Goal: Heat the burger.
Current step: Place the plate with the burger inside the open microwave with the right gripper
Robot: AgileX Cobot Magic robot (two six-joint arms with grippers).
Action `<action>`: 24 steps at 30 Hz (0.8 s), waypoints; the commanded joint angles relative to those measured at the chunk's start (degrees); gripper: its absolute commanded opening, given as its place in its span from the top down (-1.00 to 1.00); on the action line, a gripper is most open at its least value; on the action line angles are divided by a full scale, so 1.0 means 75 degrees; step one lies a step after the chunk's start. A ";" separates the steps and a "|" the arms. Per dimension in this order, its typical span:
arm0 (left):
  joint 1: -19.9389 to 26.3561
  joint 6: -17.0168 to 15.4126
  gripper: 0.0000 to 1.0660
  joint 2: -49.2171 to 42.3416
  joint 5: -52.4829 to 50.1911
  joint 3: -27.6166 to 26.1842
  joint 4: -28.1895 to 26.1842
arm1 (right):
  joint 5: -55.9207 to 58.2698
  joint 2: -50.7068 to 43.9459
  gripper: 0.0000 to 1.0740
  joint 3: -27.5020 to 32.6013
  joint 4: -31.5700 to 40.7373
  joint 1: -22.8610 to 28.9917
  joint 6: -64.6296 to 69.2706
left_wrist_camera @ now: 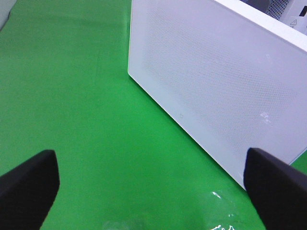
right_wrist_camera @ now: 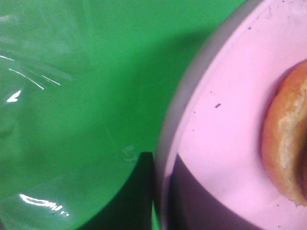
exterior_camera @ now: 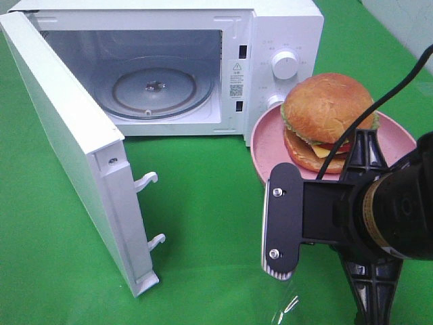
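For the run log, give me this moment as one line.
microwave door open, turntable bare | burger on pink plate | left pincer open, empty | right pincer shut at plate rim

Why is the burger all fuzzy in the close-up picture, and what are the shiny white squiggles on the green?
Right wrist view: the burger and pink plate sit very close to the lens, so they blur; the squiggles are light glinting off something clear on the green cloth. Exterior high view: the burger looks sharp.
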 commanded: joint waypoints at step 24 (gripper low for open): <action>0.0023 -0.0008 -0.81 -0.0008 -0.0061 0.0023 -0.0053 | -0.2116 -0.0076 1.00 -0.0008 0.0795 -0.1581 -0.5378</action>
